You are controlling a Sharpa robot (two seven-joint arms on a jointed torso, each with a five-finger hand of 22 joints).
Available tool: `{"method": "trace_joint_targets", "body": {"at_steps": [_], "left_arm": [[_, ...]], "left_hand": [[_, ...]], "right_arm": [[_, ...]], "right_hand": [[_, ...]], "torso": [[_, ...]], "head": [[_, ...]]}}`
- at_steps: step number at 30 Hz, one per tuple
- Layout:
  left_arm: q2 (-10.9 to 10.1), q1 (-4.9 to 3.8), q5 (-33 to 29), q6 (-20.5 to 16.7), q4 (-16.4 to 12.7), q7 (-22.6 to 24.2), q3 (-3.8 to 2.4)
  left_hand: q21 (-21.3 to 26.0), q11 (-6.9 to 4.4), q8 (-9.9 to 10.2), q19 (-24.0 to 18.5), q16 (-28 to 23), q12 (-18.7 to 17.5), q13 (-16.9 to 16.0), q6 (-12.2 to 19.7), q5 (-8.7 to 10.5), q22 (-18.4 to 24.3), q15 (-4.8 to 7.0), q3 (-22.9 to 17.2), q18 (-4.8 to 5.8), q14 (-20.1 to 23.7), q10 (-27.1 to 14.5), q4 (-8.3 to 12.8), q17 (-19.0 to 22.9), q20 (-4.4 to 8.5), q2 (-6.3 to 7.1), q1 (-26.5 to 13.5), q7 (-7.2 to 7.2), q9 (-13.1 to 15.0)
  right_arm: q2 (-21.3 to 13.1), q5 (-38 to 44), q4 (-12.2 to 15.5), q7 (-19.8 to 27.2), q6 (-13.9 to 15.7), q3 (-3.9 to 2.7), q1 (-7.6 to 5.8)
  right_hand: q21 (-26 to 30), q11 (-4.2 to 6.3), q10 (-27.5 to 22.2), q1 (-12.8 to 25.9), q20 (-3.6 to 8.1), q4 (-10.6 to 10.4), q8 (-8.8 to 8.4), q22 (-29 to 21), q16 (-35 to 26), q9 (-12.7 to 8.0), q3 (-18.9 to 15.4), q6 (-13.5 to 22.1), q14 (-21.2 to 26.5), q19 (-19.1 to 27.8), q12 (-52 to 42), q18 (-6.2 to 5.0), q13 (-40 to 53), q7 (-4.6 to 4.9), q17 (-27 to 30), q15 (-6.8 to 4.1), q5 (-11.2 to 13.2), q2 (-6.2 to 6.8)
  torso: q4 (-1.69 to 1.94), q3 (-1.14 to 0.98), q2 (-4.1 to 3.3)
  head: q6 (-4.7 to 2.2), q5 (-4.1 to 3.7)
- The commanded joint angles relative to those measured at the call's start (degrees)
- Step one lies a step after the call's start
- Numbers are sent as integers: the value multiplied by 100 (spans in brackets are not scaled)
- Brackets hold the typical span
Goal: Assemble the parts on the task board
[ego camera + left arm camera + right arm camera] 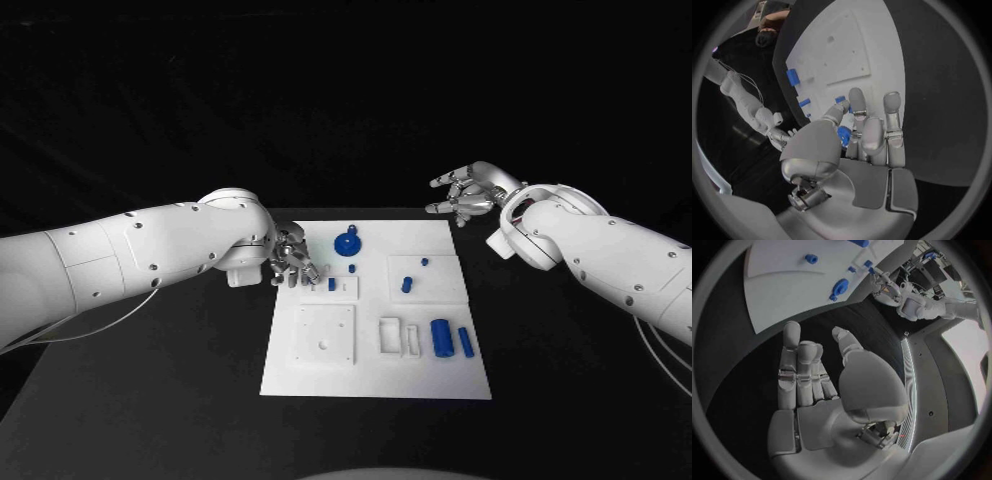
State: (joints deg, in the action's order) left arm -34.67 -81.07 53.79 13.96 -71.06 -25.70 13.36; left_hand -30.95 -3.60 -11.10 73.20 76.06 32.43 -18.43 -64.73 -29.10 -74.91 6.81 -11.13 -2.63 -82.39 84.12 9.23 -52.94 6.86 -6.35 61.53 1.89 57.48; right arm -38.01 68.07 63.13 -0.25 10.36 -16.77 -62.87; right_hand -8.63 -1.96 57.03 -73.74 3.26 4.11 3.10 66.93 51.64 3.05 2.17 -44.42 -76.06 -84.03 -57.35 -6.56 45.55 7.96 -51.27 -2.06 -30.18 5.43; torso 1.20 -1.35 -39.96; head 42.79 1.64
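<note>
Lengthwise, the blue cylinder (441, 338) points away from the robot.

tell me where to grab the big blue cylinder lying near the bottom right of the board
Judging by its pose, grip the large blue cylinder across its middle from above: it lies flat but a thin blue cylinder lies close along its right side. The open right hand seems nearer.

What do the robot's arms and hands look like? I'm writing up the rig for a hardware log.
Both arms are glossy white rounded shells dotted with small dark screw holes, with thin pale cables trailing beneath them. The left hand and right hand are silver metal, many-fingered, with grey padded palms and fingertips and exposed metal joints at the thumb base.
</note>
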Motion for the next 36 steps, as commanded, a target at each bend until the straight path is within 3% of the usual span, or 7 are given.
{"method": "trace_joint_targets", "body": {"at_steps": [1, 17, 36], "left_arm": [[-4, 10, 33, -16, -34, 30, 0], [-28, 99, 26, -88, -44, 9, 4], [-35, 111, 25, -41, -54, 5, 6]], "left_hand": [[-18, -31, -14, -35, -10, -17, -5, -255, -37, -107, -23, -442, -44, 22, 241, 462, -4, -4, -57, -1, -271, 10], [-19, -31, -12, -34, -13, -19, -6, -256, -38, -107, -25, -441, -44, 23, 240, 460, 1, -4, -57, -4, -271, 10], [-19, -31, -12, -34, -13, -19, -6, -256, -38, -107, -25, -441, -44, 23, 240, 460, 1, -4, -57, -4, -271, 10]], "right_arm": [[-1, 60, 3, 25, -76, -2, 3], [3, 60, 3, 25, -80, -2, 3], [-1, 60, 1, 25, -91, -2, 3]], "right_hand": [[26, -9, -12, 17, -16, 33, -2, -7, -31, 6, -16, -24, 41, -157, 13, -111, 3, 14, 8, -1, -26, -3], [27, -7, -13, 32, -15, 67, -3, -10, -31, 5, -6, -11, 38, -159, 13, -111, 4, 14, 11, -1, -24, -19], [27, -7, -13, 32, -15, 67, -3, -10, -31, 5, -6, -11, 38, -159, 13, -111, 4, 14, 11, -1, -24, -19]], "torso": [[9, 2, 2], [0, 4, -2], [-2, -2, -2]], "head": [[6, 11], [24, 24], [31, 40]]}}
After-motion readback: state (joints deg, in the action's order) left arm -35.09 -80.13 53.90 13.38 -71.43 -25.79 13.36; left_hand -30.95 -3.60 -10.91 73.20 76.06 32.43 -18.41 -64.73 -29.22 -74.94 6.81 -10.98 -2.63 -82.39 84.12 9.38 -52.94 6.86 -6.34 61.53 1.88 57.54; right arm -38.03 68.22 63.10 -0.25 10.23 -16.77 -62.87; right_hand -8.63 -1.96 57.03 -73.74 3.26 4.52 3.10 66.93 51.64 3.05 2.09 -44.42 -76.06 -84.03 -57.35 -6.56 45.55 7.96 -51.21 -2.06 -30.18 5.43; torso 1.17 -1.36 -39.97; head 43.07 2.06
